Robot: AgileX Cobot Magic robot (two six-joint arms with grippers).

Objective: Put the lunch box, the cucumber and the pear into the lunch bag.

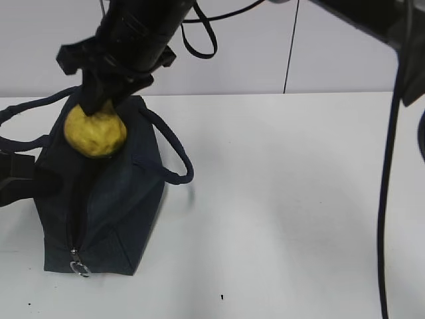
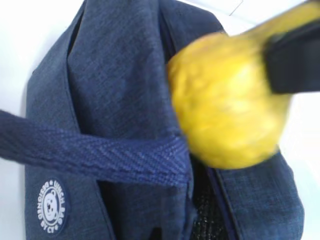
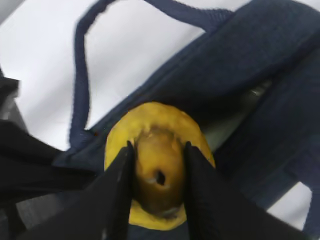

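White tabletop carries the lunch bag, ring pull nearest. Above its opening hangs the pear, its narrow top pinched in the right jaws. The left jaws, closed, seem to hold the bag's edge, though that grip is cut off. Released off-centre, the pear could roll off. Bag contents are hidden.

One pear — yellow, at the top of the one navy lunch bag; the bag carries two loop handles and one metal ring pull at its near end — all on one white counter
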